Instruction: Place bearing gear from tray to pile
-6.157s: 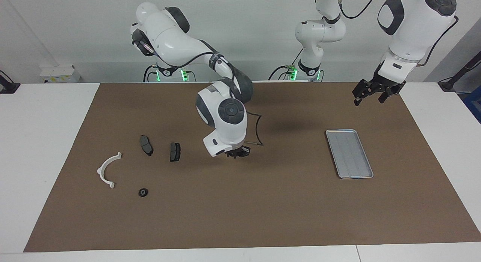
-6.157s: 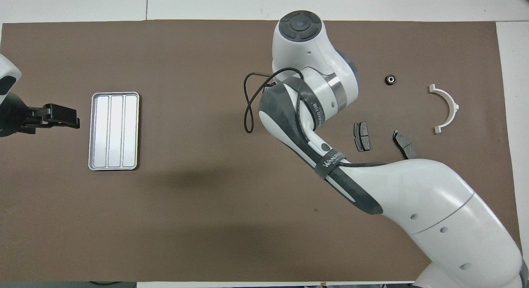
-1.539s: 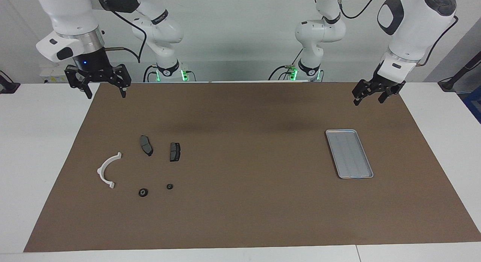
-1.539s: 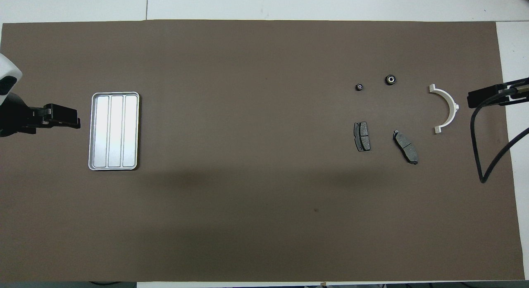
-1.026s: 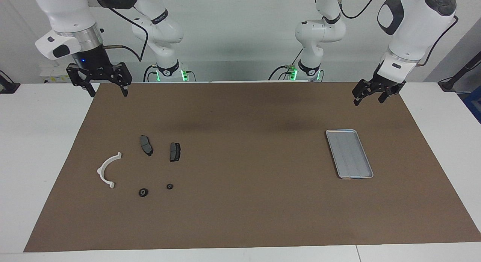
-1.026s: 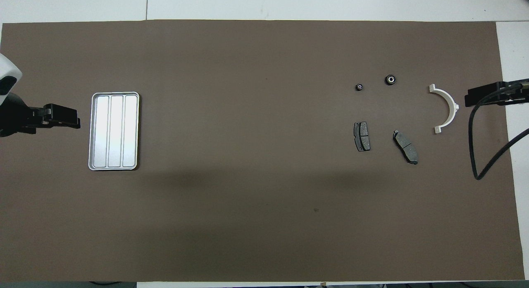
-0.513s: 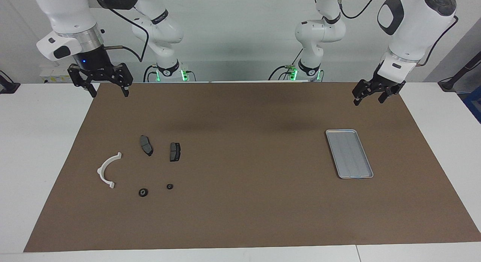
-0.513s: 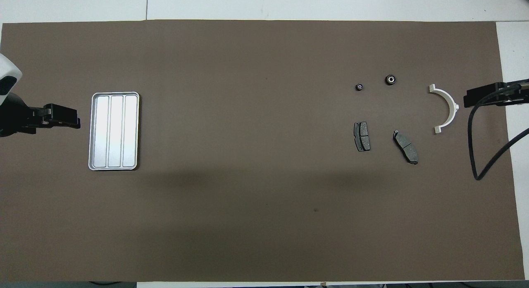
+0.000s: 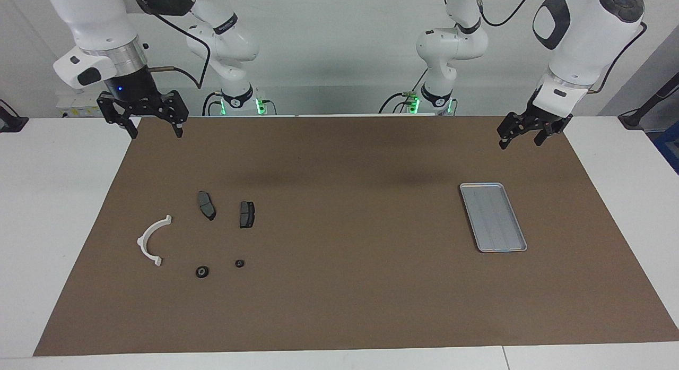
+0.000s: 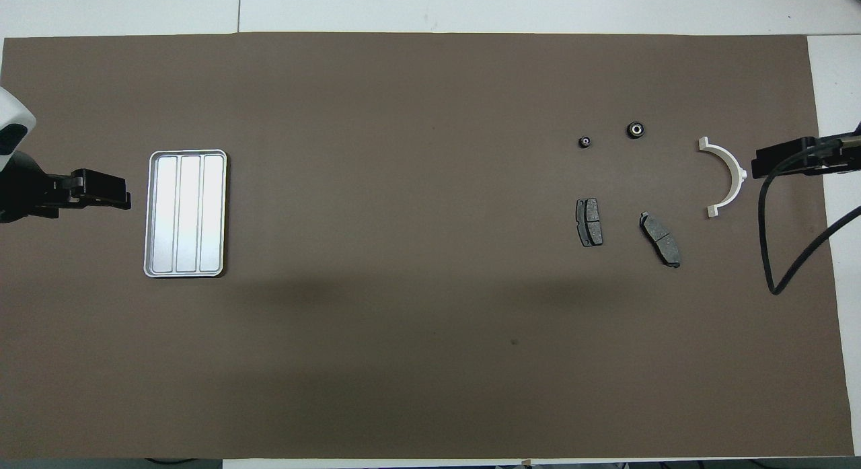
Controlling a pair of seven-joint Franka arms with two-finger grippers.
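The silver ridged tray point(image 9: 493, 217) point(image 10: 185, 213) lies bare at the left arm's end of the mat. At the right arm's end the pile holds a white half-ring bracket point(image 9: 151, 239) point(image 10: 726, 176) and two dark brake pads point(image 9: 206, 205) point(image 9: 246, 214). A small black bearing gear point(image 9: 240, 263) point(image 10: 585, 142) rests on the mat farther from the robots than the pads, beside a larger round black part point(image 9: 201, 272) point(image 10: 635, 129). My right gripper point(image 9: 154, 132) point(image 10: 783, 161) hangs open and holds nothing over the mat's corner. My left gripper point(image 9: 520, 142) point(image 10: 101, 190) waits open in the air beside the tray.
A brown mat point(image 9: 339, 285) covers most of the white table. A black cable point(image 10: 773, 254) loops down from the right arm over the mat's edge beside the bracket.
Six seconds ago the right arm was low over the mat beside the pads; it has since pulled back up to the corner, and the small gear now lies in the pile. The left arm stayed still.
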